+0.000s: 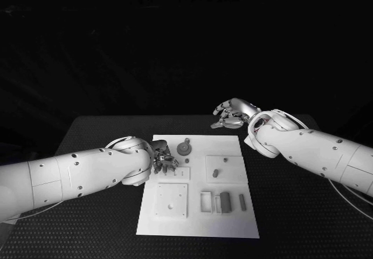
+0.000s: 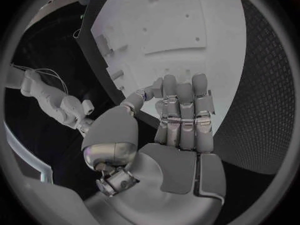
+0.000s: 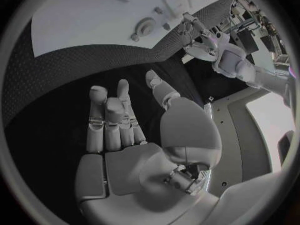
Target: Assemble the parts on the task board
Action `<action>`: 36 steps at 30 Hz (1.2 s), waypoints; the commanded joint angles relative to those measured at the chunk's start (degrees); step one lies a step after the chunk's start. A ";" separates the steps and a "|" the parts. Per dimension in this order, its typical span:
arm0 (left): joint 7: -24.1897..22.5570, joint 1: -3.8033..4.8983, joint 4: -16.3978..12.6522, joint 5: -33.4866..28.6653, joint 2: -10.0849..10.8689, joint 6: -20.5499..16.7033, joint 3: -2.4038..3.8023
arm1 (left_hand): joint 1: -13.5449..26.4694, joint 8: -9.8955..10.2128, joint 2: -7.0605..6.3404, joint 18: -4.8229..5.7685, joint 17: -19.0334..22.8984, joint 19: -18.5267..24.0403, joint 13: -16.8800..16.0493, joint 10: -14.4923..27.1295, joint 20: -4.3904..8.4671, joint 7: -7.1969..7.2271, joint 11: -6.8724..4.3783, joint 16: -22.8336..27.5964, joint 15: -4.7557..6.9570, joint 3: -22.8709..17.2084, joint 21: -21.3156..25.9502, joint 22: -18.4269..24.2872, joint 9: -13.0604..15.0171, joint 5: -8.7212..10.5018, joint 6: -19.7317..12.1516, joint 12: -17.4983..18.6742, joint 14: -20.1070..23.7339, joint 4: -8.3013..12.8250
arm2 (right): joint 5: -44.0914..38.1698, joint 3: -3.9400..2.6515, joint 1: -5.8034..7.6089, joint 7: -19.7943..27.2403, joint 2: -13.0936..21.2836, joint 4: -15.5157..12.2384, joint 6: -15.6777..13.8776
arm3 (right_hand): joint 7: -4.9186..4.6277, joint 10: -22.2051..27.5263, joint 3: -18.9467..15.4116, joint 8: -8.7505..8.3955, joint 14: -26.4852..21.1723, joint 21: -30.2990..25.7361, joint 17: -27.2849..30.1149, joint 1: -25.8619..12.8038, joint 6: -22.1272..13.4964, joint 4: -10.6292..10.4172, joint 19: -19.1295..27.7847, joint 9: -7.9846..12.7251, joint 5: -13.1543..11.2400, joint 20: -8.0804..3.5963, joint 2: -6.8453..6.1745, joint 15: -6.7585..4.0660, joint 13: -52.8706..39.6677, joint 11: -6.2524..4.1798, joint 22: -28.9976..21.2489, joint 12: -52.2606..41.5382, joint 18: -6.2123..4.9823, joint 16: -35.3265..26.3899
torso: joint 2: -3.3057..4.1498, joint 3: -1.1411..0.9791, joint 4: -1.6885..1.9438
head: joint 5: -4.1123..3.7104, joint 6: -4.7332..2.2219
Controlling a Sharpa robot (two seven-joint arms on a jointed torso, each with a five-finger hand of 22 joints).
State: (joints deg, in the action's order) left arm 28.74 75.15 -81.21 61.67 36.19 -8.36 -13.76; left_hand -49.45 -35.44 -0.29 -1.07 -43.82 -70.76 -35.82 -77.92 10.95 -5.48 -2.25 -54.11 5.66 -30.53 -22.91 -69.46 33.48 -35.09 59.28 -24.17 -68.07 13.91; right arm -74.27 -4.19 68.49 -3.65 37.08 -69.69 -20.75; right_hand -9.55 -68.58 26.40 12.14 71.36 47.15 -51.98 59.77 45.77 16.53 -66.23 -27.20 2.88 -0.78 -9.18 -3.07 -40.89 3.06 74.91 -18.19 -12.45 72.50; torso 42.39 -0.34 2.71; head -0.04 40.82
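A black textured counter (image 1: 93,129) carries a flat white rectangular task board (image 1: 202,221) at its middle. Small grey parts (image 1: 225,200) lie on the board, mostly toward its near right. The silver left hand (image 1: 163,159) hovers over the board's left edge, fingers closed, most likely holding a small part. The silver right hand (image 1: 230,115) hangs beyond the far right corner, fingers loosely curled, empty. A good next pick probably needs the left hand emptied, then lowered squarely over one part.

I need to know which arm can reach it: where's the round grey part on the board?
In the head view, the round part lies at the far end of the board, left of centre, just beyond and to the right of the left hand.
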 commanded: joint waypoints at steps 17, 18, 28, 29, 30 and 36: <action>0.15 -0.73 0.91 4.84 -1.14 0.92 0.08 | -0.73 -0.33 0.43 -0.96 0.71 -0.71 0.19 0.36 0.54 4.79 0.06 -0.73 0.40 -2.57 -0.02 -0.13 -0.02 0.17 5.15 -0.54 0.57 2.13 | 0.11 -0.02 -0.05 0.26 0.07 -0.38 1.27 | -0.34 -0.03 -0.36 0.06 -0.31 -0.33 -0.10 0.12 0.05 -0.01 0.19 0.09 0.12 -0.32 0.67 0.04 -0.21 0.29 0.75 0.26 -2.55 -0.22 | 0.06 -0.02 -0.02 | -0.31 0.13; 0.15 -0.88 1.05 4.84 -1.29 0.99 0.08 | -0.73 -0.34 0.47 -0.96 0.79 -0.72 0.21 0.37 0.55 4.79 0.06 -0.77 0.40 -2.57 -0.01 -0.14 -0.03 0.22 5.13 -0.57 0.59 2.13 | 0.11 -0.02 -0.05 0.24 0.09 -0.41 1.27 | -0.34 -0.03 -0.37 0.06 -0.31 -0.33 -0.10 0.13 0.05 -0.01 0.19 0.09 0.12 -0.32 0.67 0.04 -0.21 0.29 0.75 0.26 -2.55 -0.22 | 0.07 0.00 -0.01 | -0.29 0.18; 0.17 -1.65 1.90 4.88 -2.14 0.89 0.10 | -0.80 -0.45 0.78 -0.89 1.74 -0.67 0.43 0.62 0.57 4.68 0.12 -1.23 0.40 -2.62 0.16 -0.25 -0.22 1.20 4.83 -0.77 0.80 2.18 | 0.10 -0.02 -0.05 0.08 0.15 -0.51 1.58 | -0.34 -0.02 -0.42 0.08 -0.32 -0.35 -0.11 0.16 0.08 -0.02 0.19 0.09 0.12 -0.31 0.77 0.04 -0.27 0.29 0.75 0.29 -2.55 -0.23 | 0.03 -0.01 0.01 | -0.48 0.22; 0.19 -1.66 1.99 4.88 -2.14 0.90 0.10 | -0.80 -0.45 0.78 -0.89 1.76 -0.68 0.44 0.62 0.57 4.68 0.12 -1.25 0.40 -2.62 0.17 -0.25 -0.22 1.21 4.83 -0.78 0.80 2.17 | 0.10 -0.02 -0.05 0.07 0.15 -0.52 1.58 | -0.34 -0.02 -0.43 0.09 -0.32 -0.35 -0.11 0.17 0.09 -0.02 0.19 0.09 0.12 -0.31 0.78 0.04 -0.27 0.29 0.75 0.29 -2.55 -0.23 | 0.03 -0.01 -0.01 | -0.50 0.22; 0.40 -1.67 2.04 4.89 -2.14 0.90 0.10 | -0.80 -0.46 0.78 -0.89 1.80 -0.69 0.45 0.62 0.57 4.68 0.12 -1.28 0.40 -2.61 0.17 -0.26 -0.23 1.23 4.82 -0.79 0.80 2.17 | 0.10 -0.02 -0.06 0.07 0.16 -0.53 1.58 | -0.34 -0.02 -0.43 0.09 -0.32 -0.35 -0.11 0.18 0.09 -0.02 0.20 0.09 0.12 -0.30 0.79 0.04 -0.28 0.29 0.75 0.29 -2.55 -0.23 | 0.02 -0.03 -0.02 | -0.51 0.24; 0.68 -1.88 2.26 5.16 -2.46 1.21 0.10 | -0.82 -0.59 0.75 -0.92 2.24 -1.02 0.56 0.68 0.68 4.67 0.12 -1.87 0.54 -2.57 0.05 -0.42 -0.31 1.33 4.75 -0.96 0.62 2.16 | 0.10 -0.02 -0.07 0.09 0.17 -0.57 1.65 | -0.34 -0.02 -0.46 0.10 -0.32 -0.35 -0.11 0.22 0.10 -0.01 0.20 0.09 0.12 -0.30 0.84 0.04 -0.31 0.29 0.75 0.30 -2.55 -0.23 | 0.02 -0.03 0.04 | -0.60 0.39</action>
State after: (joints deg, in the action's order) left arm 29.19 73.38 -78.90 66.31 33.93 -7.91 -13.69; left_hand -49.46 -35.70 -0.29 -1.07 -41.65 -70.80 -35.32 -77.70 10.96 -5.22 -2.03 -55.65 5.75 -30.62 -22.91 -69.81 33.08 -34.10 59.08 -25.01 -67.95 14.02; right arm -74.21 -4.19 68.44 -3.76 37.25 -70.12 -19.83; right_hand -9.49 -68.46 26.41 12.14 71.39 47.15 -52.01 60.05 45.94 16.52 -66.13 -27.20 2.88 -0.67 -8.90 -3.05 -41.12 2.95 74.91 -18.19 -12.45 72.50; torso 42.42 -0.36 2.72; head -0.60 41.13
